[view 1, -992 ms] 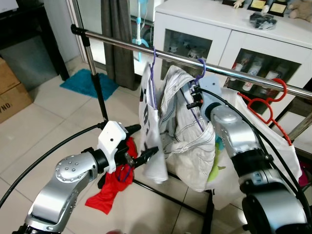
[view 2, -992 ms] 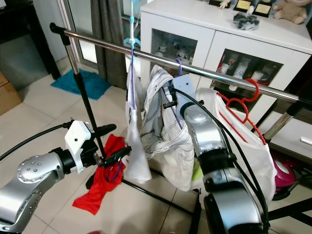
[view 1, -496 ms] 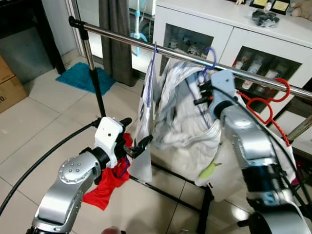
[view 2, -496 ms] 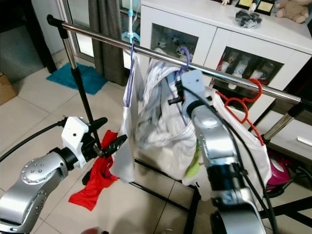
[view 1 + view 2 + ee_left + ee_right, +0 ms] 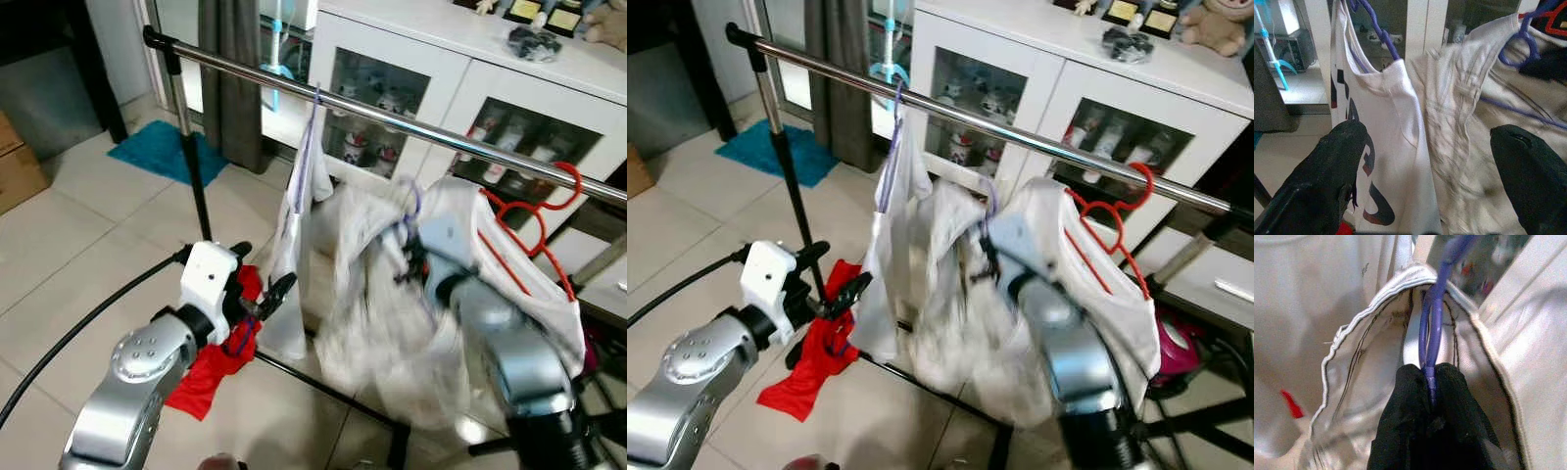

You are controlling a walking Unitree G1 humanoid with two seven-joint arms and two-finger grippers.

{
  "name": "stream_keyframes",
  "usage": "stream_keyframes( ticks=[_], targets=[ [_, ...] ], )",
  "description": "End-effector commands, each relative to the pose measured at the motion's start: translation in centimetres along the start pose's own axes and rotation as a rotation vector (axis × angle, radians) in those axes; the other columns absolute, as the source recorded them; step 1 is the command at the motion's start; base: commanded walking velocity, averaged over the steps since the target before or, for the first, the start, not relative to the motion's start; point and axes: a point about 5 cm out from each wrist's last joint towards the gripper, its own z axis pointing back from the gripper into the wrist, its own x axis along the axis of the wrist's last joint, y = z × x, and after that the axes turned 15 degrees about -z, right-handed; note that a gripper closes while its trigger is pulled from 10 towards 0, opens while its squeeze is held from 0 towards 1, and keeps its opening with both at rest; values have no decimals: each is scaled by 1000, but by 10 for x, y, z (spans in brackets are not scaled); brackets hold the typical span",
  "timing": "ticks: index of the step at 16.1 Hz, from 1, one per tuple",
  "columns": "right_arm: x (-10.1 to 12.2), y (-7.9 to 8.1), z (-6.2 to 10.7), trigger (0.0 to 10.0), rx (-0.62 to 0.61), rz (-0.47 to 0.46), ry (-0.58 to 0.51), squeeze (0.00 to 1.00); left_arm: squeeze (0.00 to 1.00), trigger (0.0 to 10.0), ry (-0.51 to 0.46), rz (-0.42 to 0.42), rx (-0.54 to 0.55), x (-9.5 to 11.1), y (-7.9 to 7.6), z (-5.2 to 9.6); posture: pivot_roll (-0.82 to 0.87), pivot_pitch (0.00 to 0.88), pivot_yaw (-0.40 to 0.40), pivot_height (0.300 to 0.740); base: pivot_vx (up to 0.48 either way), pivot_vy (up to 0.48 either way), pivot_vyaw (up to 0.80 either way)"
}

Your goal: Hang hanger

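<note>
One steel clothes rail (image 5: 411, 117) crosses the scene in front of a white cabinet (image 5: 460, 59). Near its middle hangs a white printed T-shirt (image 5: 294, 255) on a purple hanger. Toward its right end a white garment (image 5: 534, 284) hangs on a red hanger (image 5: 524, 211). Between them, below the rail, the right claw (image 5: 1431, 396) is pressed together on the neck of a purple hanger (image 5: 1436, 298) that carries a striped white shirt (image 5: 377, 313); its hook is under the rail, not on it. The left claw (image 5: 1425, 161) is spread, low beside the T-shirt. A red cloth (image 5: 211, 367) lies on the floor.
</note>
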Motion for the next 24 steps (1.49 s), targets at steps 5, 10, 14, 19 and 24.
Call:
stream_keyframes(
  ticks=[5,10,14,19,24],
  targets=[
    [-2,-1,14,10000,-9,-258,-63,0,0,10000,-9,1,-11,5,0,4,19,19,-118,740,-49,0,0],
    [1,6,23,10000,25,-272,-98,0,0,10000,-17,23,-17,4,0,5,-19,8,-73,740,-245,0,0],
    [1,1,25,10000,6,-285,-101,0,0,10000,-26,21,-27,6,2,-2,-27,0,-64,740,-267,0,0],
    [3,3,24,10000,24,-287,-100,0,0,10000,-31,21,-18,6,3,-2,-18,1,-76,740,-277,0,0],
    [3,3,24,10000,37,-291,-97,0,0,10000,-32,24,-11,6,1,1,-15,16,-86,740,-221,0,0]
  ],
)
